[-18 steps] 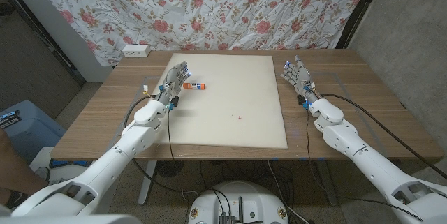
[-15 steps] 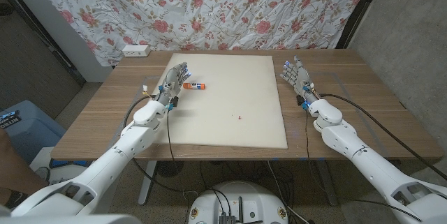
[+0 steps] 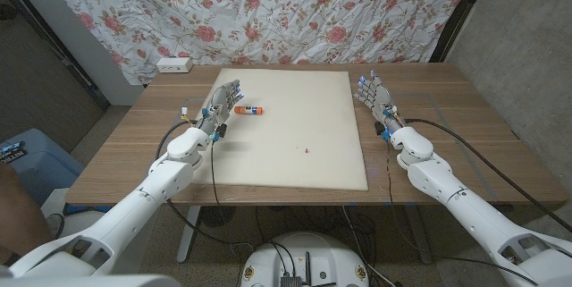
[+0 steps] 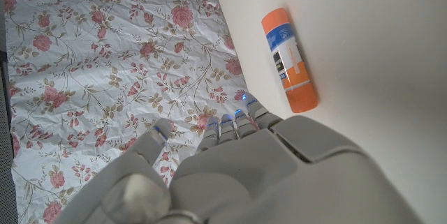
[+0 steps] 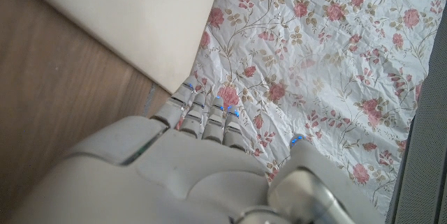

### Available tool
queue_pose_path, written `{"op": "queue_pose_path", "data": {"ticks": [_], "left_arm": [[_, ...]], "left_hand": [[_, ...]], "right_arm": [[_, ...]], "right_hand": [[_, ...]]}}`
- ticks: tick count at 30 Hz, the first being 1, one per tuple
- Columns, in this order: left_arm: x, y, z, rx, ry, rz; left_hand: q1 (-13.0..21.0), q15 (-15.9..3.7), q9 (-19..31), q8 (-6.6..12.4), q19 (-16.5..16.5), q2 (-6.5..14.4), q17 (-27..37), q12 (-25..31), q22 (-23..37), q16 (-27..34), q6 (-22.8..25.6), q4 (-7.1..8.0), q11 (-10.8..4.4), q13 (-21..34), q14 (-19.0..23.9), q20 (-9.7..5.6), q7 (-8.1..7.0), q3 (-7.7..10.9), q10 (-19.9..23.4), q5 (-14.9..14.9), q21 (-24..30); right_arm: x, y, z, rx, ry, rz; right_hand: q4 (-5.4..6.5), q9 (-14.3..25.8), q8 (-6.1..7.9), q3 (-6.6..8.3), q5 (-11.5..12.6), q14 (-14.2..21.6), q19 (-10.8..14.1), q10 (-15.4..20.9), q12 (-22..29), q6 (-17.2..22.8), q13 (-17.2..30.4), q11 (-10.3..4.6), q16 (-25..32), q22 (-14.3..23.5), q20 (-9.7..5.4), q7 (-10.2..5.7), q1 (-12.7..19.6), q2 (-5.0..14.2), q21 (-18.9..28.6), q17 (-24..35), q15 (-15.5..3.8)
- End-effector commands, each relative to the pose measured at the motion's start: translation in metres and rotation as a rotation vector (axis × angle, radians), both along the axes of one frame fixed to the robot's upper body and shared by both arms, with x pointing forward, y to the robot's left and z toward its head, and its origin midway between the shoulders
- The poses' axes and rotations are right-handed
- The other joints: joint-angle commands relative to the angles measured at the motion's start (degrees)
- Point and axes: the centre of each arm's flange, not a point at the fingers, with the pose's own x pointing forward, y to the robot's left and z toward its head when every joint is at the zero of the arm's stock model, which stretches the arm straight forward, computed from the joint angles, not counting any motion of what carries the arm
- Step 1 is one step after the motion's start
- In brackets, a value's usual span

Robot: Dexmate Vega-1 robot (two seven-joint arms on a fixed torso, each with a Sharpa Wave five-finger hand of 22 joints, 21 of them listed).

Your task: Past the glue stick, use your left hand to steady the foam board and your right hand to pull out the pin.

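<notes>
1. Wooden table: it carries a large, cream, rectangular foam board that lies flat at its centre.
2. Small red pin: it stands in the foam board slightly toward 5 o'clock of the board's centre, well apart from both hands.
3. Left hand: it sits over the board's edge at 10 o'clock, fingers straight, slightly apart and pointing toward 12 o'clock, holding nothing. It does not touch the board.
4. Orange glue stick with a white and blue label: it lies on its side on the board, just beside the left hand's fingertips at 3 o'clock of them. In the left wrist view, the glue stick lies just beyond that hand.
5. Right hand: it is just off the board's edge at 2 o'clock, over bare wood, fingers extended, slightly apart, holding nothing.
6. White power strip: it lies at the table's far corner at 11 o'clock.
7. Floral fabric backdrop: it hangs behind the table at 12 o'clock.
</notes>
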Motion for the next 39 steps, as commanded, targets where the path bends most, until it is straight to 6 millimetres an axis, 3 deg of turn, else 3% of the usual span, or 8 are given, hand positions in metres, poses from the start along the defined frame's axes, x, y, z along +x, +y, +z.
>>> {"op": "queue_pose_path", "data": {"ticks": [1, 15, 25, 39], "left_arm": [[-0.008, -0.002, -0.002, 0.007, -0.034, 0.027], [-0.045, 0.001, 0.001, 0.138, -0.047, 0.083], [-0.068, -0.008, 0.006, 0.3, -0.057, 0.141], [-0.094, -0.022, 0.004, 0.45, -0.148, 0.228]], "left_hand": [[-0.6, -0.38, 0.2, 0.27, 0.4, 5.1, 0.0, 0.4, 0.2, 0.4, 0.7, 0.48, 0.13, 0.1, 0.4, -0.16, -0.02, 0.38, 1.0, 0.4, -0.2], [-0.6, -1.2, 0.2, 0.41, 1.5, 5.0, -0.2, 0.6, 0.1, 0.4, 2.2, 0.4, -0.8, 0.1, 1.8, -0.81, -0.66, 1.13, 2.8, 0.5, -0.8], [-0.7, -1.68, 0.2, 0.71, 2.4, 5.1, -0.2, 0.7, 0.1, 0.4, 3.9, 0.52, -1.02, 0.1, 2.8, -1.24, -0.63, 1.66, 4.2, 0.5, -1.2], [-1.9, -2.41, 0.3, 0.64, 3.3, 5.3, 0.1, 0.3, 0.2, 0.4, 5.4, 2.04, -2.44, 0.1, 3.2, -2.43, -1.74, 1.53, 4.4, 0.5, -1.8]], "right_arm": [[-0.015, 0.001, 0.001, -0.082, -0.029, -0.02], [-0.023, 0.004, -0.005, -0.094, -0.045, -0.015], [-0.022, 0.004, -0.008, -0.089, -0.059, 0.006], [-0.016, -0.001, -0.007, -0.066, -0.083, 0.018]], "right_hand": [[-0.3, 0.1, 0.27, 0.5, 0.2, 0.3, 0.1, 0.2, 0.3, 0.6, 0.1, -0.27, 0.3, 0.2, -0.28, -0.24, 0.9, 0.19, 0.2, -0.1, -0.5], [-0.88, 0.0, 0.37, 0.86, 0.1, 0.3, 0.0, 0.4, 0.5, 0.9, -0.2, -0.22, 0.4, 0.2, -0.46, -0.27, 1.2, 0.36, 0.3, -0.8, -0.65], [-1.09, 0.0, 0.42, 1.02, 0.0, 0.5, 0.0, 0.5, 0.5, 1.2, -0.4, -0.25, 0.6, 0.1, -0.53, -0.08, 1.3, 0.48, 0.4, -1.2, -0.86], [-1.3, 0.0, 0.48, 1.17, -0.2, 0.5, 0.0, 0.6, 0.5, 1.6, -0.6, -0.19, 0.6, 0.1, -0.82, -0.14, 1.2, 0.58, 0.4, -1.7, -1.19]]}}
